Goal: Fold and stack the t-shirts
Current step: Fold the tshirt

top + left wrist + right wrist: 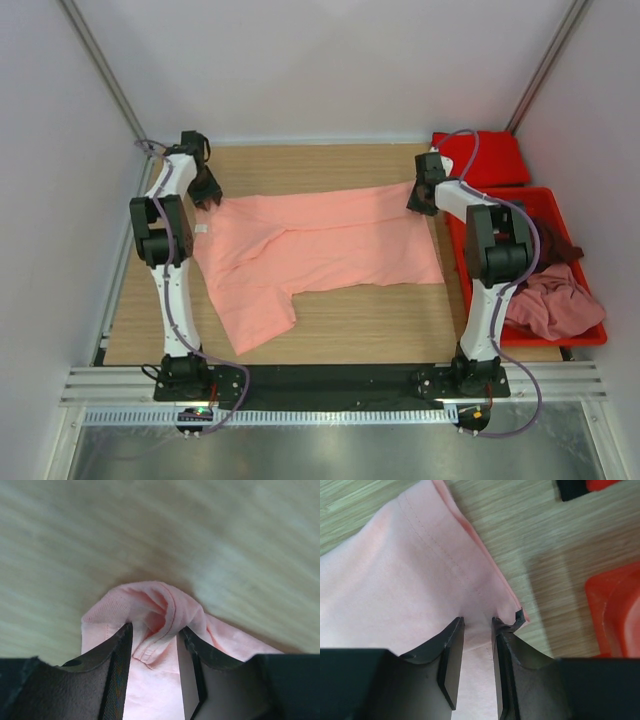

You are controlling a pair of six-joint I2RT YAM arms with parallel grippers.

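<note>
- Two grippers are at one salmon-pink shirt (320, 245), which lies spread over the wooden table (350, 330) with a sleeve trailing toward the near-left.
- Left gripper (154, 630) is part open around a bunched fold of hem at the shirt's far-left corner. The cloth humps up between its fingers.
- Right gripper (478, 622) is part open over the stitched edge at the far-right corner, near the red bin (596, 340).
- Inside that bin lie a dusty pink shirt (550, 300) and a dark maroon shirt (562, 245), both crumpled.
- I'd judge the cloth light, limp and a little stretchy, so it will sag and wrinkle between the two holds. Corners and hems look like the best places to take it, lifting evenly and pulling it taut.
</note>
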